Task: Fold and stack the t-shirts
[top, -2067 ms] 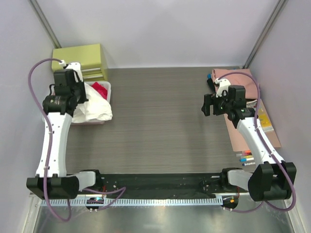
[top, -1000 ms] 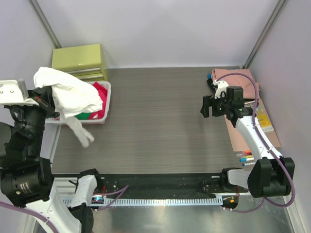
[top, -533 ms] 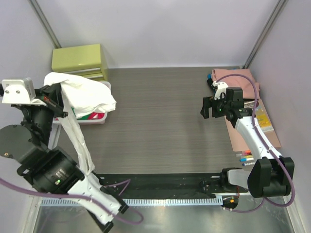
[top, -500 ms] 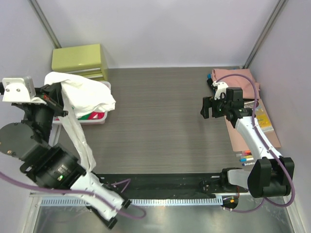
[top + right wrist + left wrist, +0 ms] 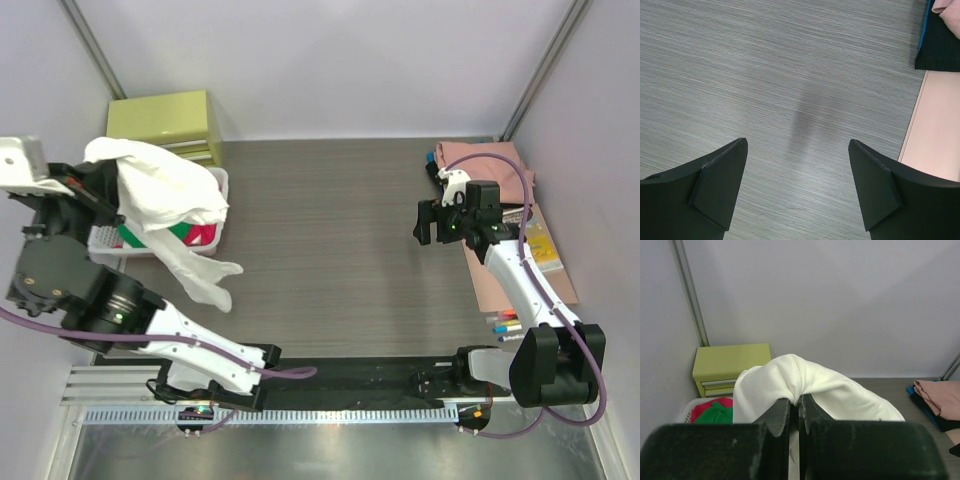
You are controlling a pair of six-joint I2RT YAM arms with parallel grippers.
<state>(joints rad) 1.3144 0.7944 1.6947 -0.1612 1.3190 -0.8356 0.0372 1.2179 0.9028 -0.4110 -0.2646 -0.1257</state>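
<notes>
My left gripper (image 5: 108,178) is raised high over the left side and shut on a bunched fold of a white t-shirt (image 5: 170,205). The shirt drapes down over the basket's front, its lower end hanging above the table. In the left wrist view the jaws (image 5: 795,406) pinch the white t-shirt (image 5: 815,385) at its top. A red t-shirt (image 5: 710,406) and a green t-shirt (image 5: 719,415) lie in the white basket (image 5: 218,183). A salmon-pink t-shirt (image 5: 480,158) lies over a black t-shirt (image 5: 436,172) at the back right. My right gripper (image 5: 430,222) hovers open above bare table (image 5: 797,150).
A yellow-green drawer box (image 5: 165,120) stands in the back left corner behind the basket. On the right side lie a pink sheet (image 5: 500,285), a thin yellowish book (image 5: 545,250) and some markers (image 5: 506,325). Grey walls close in the table on three sides.
My left arm has lifted the white t-shirt out of the basket and swung it; its hanging end now trails further right over the table. My right arm has stayed put.
</notes>
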